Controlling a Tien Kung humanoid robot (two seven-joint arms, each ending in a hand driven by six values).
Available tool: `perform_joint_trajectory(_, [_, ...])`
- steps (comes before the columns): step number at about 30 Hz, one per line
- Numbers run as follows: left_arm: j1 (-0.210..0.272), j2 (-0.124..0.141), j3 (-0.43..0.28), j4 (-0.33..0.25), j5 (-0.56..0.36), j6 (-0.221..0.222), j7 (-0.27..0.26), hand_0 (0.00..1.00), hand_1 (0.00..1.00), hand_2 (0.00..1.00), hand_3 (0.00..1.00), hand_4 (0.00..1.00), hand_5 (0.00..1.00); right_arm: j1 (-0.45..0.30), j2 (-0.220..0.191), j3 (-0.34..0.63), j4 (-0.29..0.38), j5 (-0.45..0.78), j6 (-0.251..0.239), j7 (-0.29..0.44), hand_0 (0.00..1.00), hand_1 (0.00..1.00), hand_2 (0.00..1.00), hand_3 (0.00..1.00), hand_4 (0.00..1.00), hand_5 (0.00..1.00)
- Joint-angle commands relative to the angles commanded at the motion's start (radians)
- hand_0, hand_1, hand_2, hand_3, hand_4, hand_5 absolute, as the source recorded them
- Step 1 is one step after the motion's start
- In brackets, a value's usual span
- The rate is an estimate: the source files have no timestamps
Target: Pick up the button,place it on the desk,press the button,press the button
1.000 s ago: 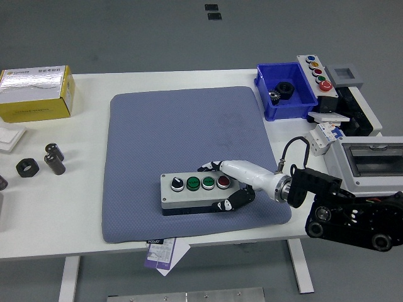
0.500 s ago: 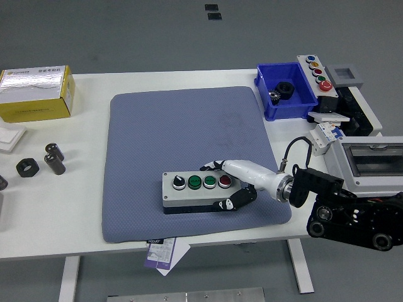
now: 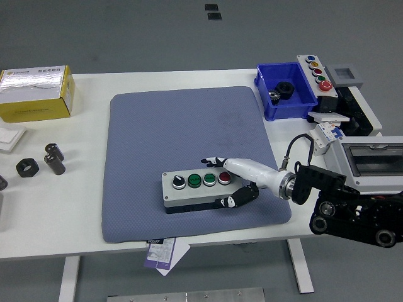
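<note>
On the blue-grey padded mat [image 3: 182,157] that covers the middle of the white table [image 3: 88,226] lies the grey rectangular button box [image 3: 200,191], near the mat's front edge. Its top carries a row of four controls: a black-and-white turn knob at the left, then two green push buttons, then a red push button [image 3: 225,178] at the right end.

From the right side comes the right hand [image 3: 234,182], white on its back and with black fingers [image 3: 213,162]. It is around the right end of the box: some fingers reach over the far edge, and the thumb [image 3: 234,200] lies against the near side wall. The hand is opening and letting go of the box. The box sits flat on the mat, not lifted. The left arm is not visible.

My judgement of the progress: the box is already on the working surface, so the picking and placing part seems done or almost done. The hand must finish opening and move away from the box. After that, two presses are left; no finger is on top of any push button now.

Other things stand apart from the work: a yellow cardboard box [image 3: 36,94] at far left, some black metal nuts and cylinders [image 3: 39,162] near it, and a blue plastic bin [image 3: 285,91] at far right.
</note>
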Motion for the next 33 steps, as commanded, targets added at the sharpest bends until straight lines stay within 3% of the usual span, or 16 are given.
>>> perform_joint_trajectory(1, [0.000, 0.000, 0.000, 0.000, 0.000, 0.000, 0.000, 0.687, 0.631, 0.555, 0.601, 0.672, 0.214, 0.000, -0.001, 0.003, 0.001, 0.001, 0.003, 0.001, 0.943, 0.930, 0.974, 0.998, 0.394, 0.049])
perform_joint_trajectory(6, [0.000, 0.001, 0.000, 0.000, 0.001, 0.000, 0.000, 0.687, 0.631, 0.555, 0.601, 0.672, 0.214, -0.001, -0.005, 0.011, 0.005, 0.002, 0.014, -0.002, 0.943, 0.930, 0.974, 0.998, 0.394, 0.049])
perform_joint_trajectory(7, [0.000, 0.001, 0.000, 0.000, 0.001, 0.000, 0.000, 0.688, 0.630, 0.556, 0.601, 0.671, 0.211, -0.001, -0.006, 0.011, 0.006, 0.002, 0.016, -0.003, 0.982, 0.987, 0.998, 0.998, 0.430, 0.075])
perform_joint_trajectory(23, [0.001, 0.001, -0.003, 0.000, 0.004, -0.001, 0.002, 0.687, 0.630, 0.554, 0.601, 0.671, 0.211, 0.011, -0.045, 0.036, 0.045, -0.014, 0.037, -0.016, 0.998, 0.998, 0.998, 0.998, 0.426, 0.055])
perform_joint_trajectory(27, [0.002, 0.000, -0.006, 0.000, 0.005, -0.001, 0.002, 0.687, 0.629, 0.555, 0.599, 0.671, 0.212, 0.020, -0.096, 0.082, 0.103, -0.022, 0.081, -0.040, 0.998, 0.998, 0.998, 0.998, 0.439, 0.030])
perform_joint_trajectory(33, [0.004, 0.000, -0.006, 0.000, 0.003, -0.001, 0.002, 0.687, 0.629, 0.553, 0.597, 0.669, 0.217, 0.039, -0.217, 0.209, 0.227, -0.001, 0.199, -0.122, 0.998, 0.998, 0.998, 0.998, 0.463, 0.027])
